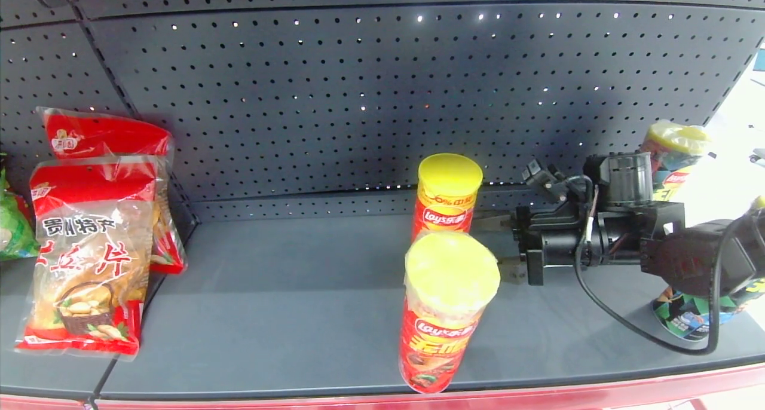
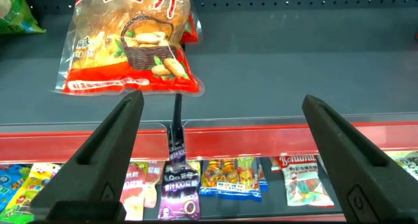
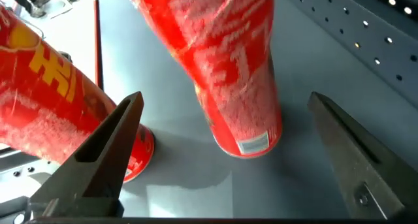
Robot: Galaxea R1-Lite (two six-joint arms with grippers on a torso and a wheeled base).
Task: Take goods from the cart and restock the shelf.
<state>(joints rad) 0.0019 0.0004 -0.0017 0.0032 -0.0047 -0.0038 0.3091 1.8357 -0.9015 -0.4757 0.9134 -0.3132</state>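
Shelf deck (image 1: pixel 287 302) below grey pegboard (image 1: pixel 358 99) bears chip cans (image 1: pixel 445 332); left tool (image 2: pixel 222 103) and right tool (image 3: pixel 225 100) gape empty.

We face a dark grey pegboard back wall (image 1: pixel 334 99), and small points of light show through some of its holes. Below it the shelf (image 1: pixel 287 314) is a flat grey board with a red front lip (image 1: pixel 538 392). Past its right end we glimpse the bright, pale room (image 1: pixel 738 99). Colourful packets (image 2: pixel 228 178) sit beneath the lip.
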